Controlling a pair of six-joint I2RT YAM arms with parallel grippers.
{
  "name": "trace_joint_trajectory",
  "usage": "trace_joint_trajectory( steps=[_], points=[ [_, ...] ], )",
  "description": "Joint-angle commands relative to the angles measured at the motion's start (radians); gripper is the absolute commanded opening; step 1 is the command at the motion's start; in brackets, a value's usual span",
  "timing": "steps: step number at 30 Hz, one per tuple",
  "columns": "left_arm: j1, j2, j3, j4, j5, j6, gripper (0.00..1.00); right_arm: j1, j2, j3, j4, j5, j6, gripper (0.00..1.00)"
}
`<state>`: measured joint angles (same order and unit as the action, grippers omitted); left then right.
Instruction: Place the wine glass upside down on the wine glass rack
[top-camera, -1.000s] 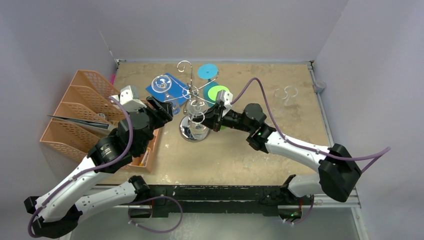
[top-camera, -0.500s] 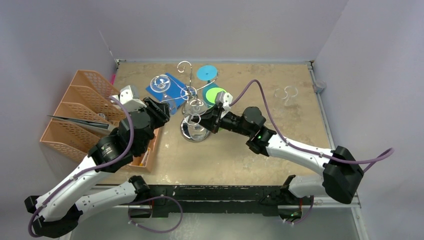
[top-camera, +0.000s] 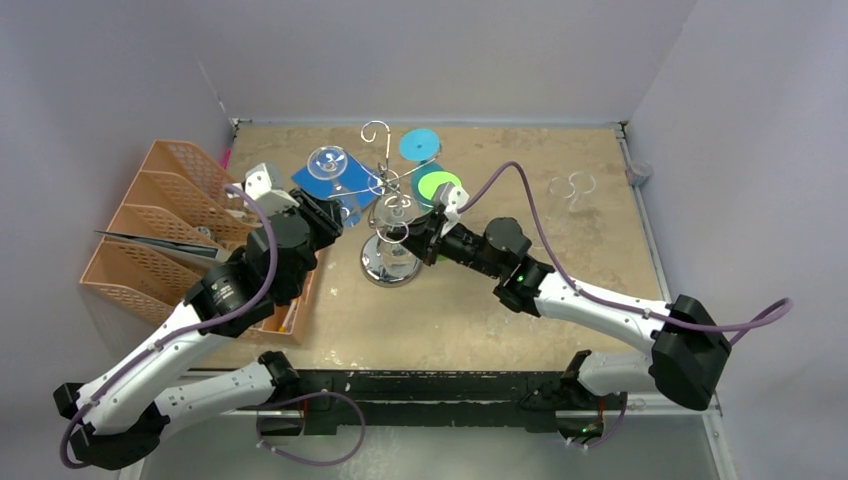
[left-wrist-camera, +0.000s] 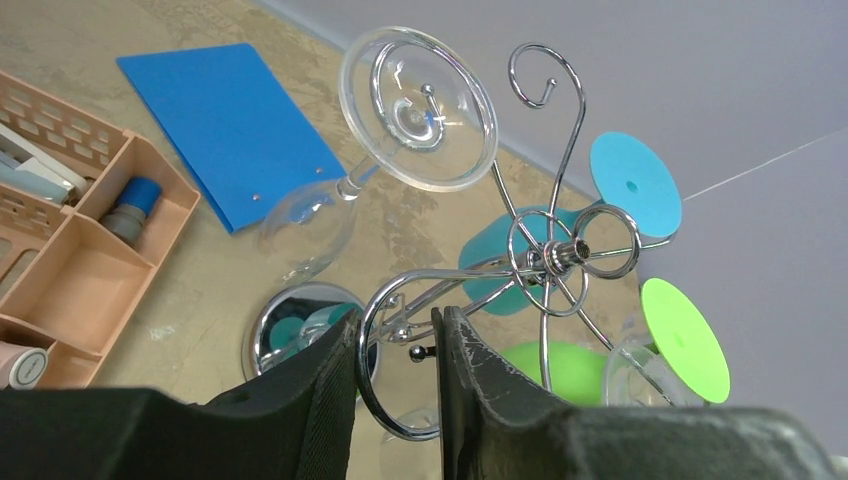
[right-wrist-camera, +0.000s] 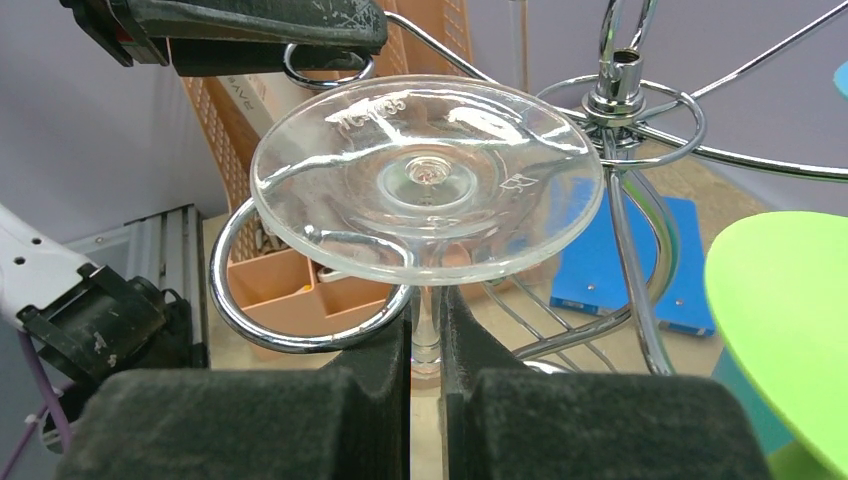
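Black fingers of the right gripper (right-wrist-camera: 427, 338) are clamping the stem of the glass (right-wrist-camera: 427, 180), which is hanging inverted, foot up and bowl out of sight below. The foot is hovering just over the looped end of one arm of the rack (right-wrist-camera: 620, 90), with the stem close beside that loop's wire.

The left gripper (left-wrist-camera: 400, 348) is straddling a neighbouring scroll with its fingers only narrowly apart. Whether they are actually pinching the wire is hard to tell from either wrist view, though it looks to be steadying the stand.

The hanging step seems to be in hand. Next, the stem needs guiding fully between the arm's wires, then lowering until the foot is bearing on them, before the right fingers part and back away low.

A second glass (left-wrist-camera: 420, 105) is sitting foot up just beside another arm on the far left. A blue folder (left-wrist-camera: 225, 120) is lying on the counter (top-camera: 600, 200) beneath it, and an orange organiser (left-wrist-camera: 70, 290) stands further left. Green (left-wrist-camera: 685, 340) and blue (left-wrist-camera: 635, 180) discs are crowding the rack's far side. The curled ends and the left gripper close overhead are leaving little room.
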<state>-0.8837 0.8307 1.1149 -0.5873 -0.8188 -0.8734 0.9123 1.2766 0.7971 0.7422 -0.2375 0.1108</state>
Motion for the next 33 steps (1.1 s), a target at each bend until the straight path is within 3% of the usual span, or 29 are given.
trace_joint_trajectory(
  steps=[1,12,33],
  points=[
    [-0.003,0.023,0.059,-0.038,-0.014,-0.014,0.04,0.022,-0.047,0.017,0.058,0.043,0.007,0.0],
    [-0.002,0.051,0.082,-0.157,-0.123,-0.222,0.02,0.096,-0.039,-0.004,0.112,0.191,0.032,0.0],
    [-0.002,0.031,0.066,-0.169,-0.143,-0.251,0.01,0.196,-0.029,0.0,0.076,0.409,0.033,0.0]
  ],
)
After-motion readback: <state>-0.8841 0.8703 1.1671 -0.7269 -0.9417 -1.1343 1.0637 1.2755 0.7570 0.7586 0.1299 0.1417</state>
